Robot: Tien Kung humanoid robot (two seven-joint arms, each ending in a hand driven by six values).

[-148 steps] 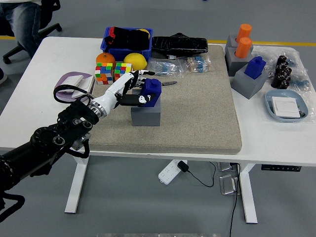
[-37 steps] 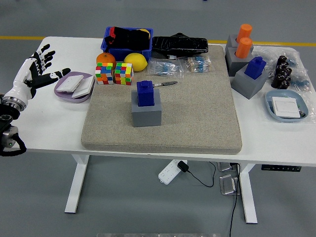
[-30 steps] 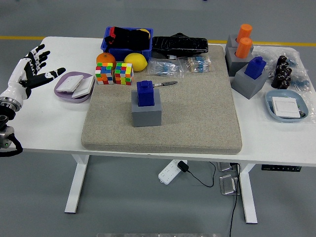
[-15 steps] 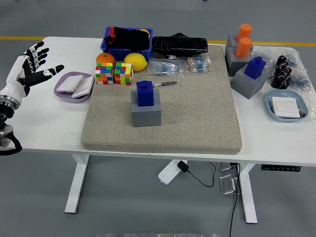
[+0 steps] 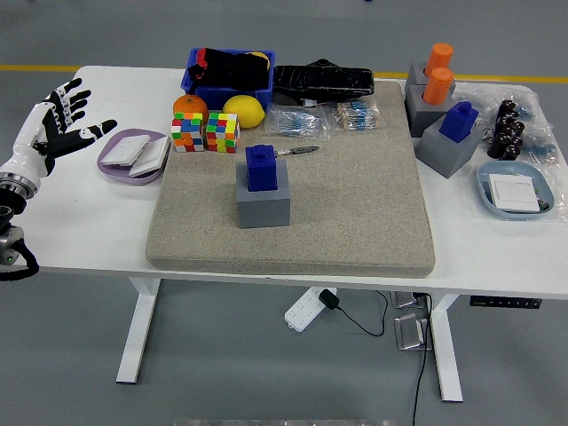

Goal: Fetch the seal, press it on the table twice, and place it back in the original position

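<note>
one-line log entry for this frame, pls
left hand: open, empty, at table's left edge | right hand: not in view | blue seal: upright on grey block, on mat | contact: none

Rough, matt grey mat (image 5: 355, 204) on smooth white table (image 5: 89, 231); seal (image 5: 261, 168) looks like glossy blue plastic.

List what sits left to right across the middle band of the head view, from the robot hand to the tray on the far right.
left hand → purple dish → blue seal on its grey block → grey mat → second blue seal → light blue tray
</note>
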